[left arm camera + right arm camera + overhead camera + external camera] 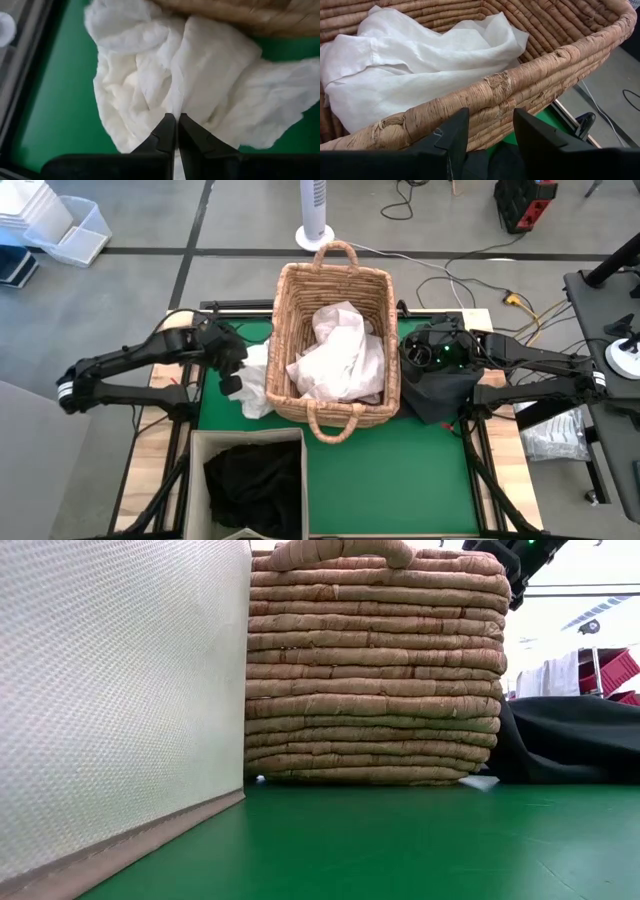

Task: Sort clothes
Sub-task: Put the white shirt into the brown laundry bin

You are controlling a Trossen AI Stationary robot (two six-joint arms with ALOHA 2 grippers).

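No writing legible. Four garments: left gripper (176,131) pinches white cloth (165,75); right gripper (490,131) parted, empty.

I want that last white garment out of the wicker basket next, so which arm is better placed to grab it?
Right, probably. The right gripper is open and sits at the wicker basket rim, looking straight at the white garment inside. The left gripper is shut over the white cloth lying outside the basket.
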